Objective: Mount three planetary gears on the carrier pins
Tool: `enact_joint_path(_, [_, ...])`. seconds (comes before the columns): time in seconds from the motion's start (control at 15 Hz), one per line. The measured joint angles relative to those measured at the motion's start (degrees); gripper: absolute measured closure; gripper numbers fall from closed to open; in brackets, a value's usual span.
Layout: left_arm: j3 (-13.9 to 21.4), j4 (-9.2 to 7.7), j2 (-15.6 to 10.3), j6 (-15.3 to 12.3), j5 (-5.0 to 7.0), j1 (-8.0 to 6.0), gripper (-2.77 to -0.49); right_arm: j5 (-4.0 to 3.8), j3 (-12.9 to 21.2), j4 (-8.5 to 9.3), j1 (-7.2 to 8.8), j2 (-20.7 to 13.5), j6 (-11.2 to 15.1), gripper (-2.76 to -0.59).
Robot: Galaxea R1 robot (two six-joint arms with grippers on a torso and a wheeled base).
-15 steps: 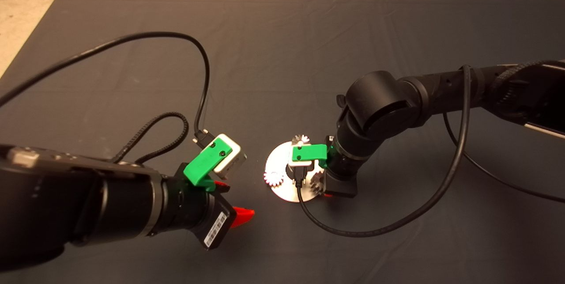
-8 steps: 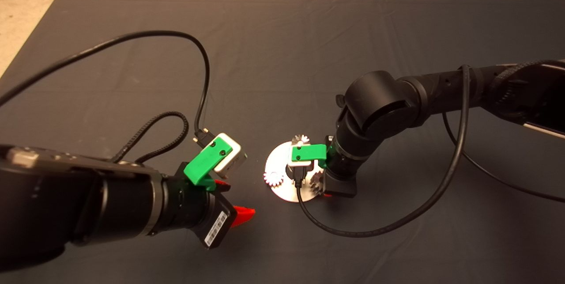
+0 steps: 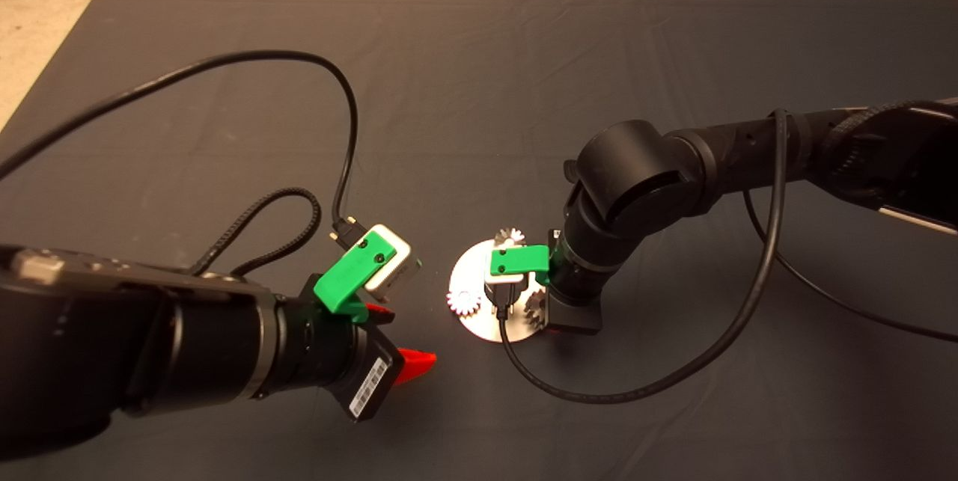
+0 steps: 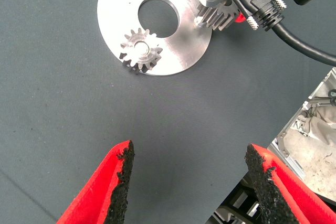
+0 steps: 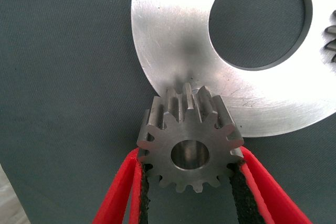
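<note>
Over disc (image 3: 471, 271) edge, right gripper (image 5: 189, 182) clamps gear (image 5: 189, 148), seemingly above pin; left gripper (image 4: 189, 182) apart.

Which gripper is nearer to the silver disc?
Right. The right gripper holds a gear at the silver disc rim; the left gripper is open over bare mat beside it.

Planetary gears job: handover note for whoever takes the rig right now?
Right gripper: shut on the third gear, at the disc's rim, over the last pin.
Left gripper: open, empty, parked beside the disc.
Done: two gears sit on the disc; this one shows no pin in the bore.
Left: seat the third gear, release.
</note>
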Motion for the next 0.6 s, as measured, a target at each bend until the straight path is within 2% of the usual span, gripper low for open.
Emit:
enact_joint_path(0.27, [0.00, 0.27, -0.01, 0.00, 0.00, 0.00, -1.46, 0.60, -0.49, -0.28, 0.27, 0.34, -0.42, -0.89])
enact_joint_path(0.6, [0.00, 0.35, -0.03, 0.00, 0.00, 0.00, -1.46, 0.66, -0.49, -0.28, 0.27, 0.34, -0.65, -0.89])
